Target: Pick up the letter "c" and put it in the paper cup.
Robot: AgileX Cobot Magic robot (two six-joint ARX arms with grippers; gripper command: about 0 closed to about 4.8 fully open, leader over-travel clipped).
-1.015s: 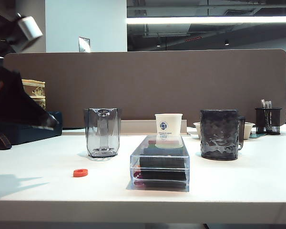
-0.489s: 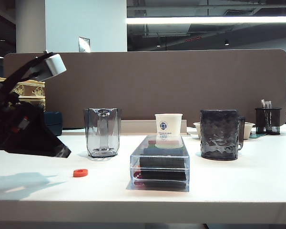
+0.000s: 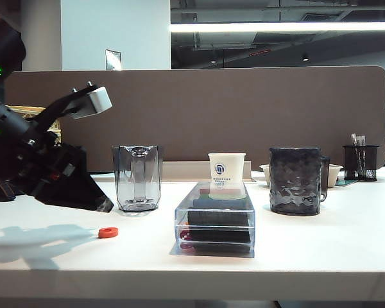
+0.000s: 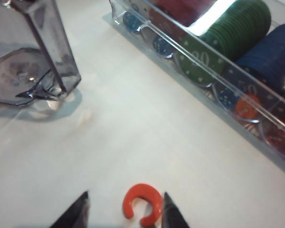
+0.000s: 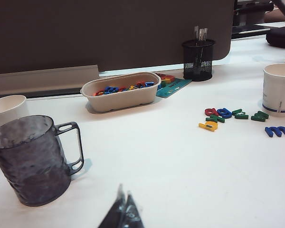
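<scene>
Letter "c" (image 4: 143,204), one small red-orange open ring, lies flat on the white table (image 3: 321,244), below the spread, empty fingertips of the left gripper (image 4: 126,211). One paper cup (image 3: 227,175) stands behind a clear chip case (image 3: 215,221), between one grey glass (image 3: 138,178) and one dark mug (image 3: 296,180). A brown partition (image 3: 244,109) backs the table. The right gripper (image 5: 122,213) hangs closed, empty, near the mug.

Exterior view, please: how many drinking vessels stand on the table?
3: the grey glass left, beside the left tool; the paper cup centre, behind the clear case; the dark mug right. Others may be hidden; the right tool shows only in its wrist view.
</scene>
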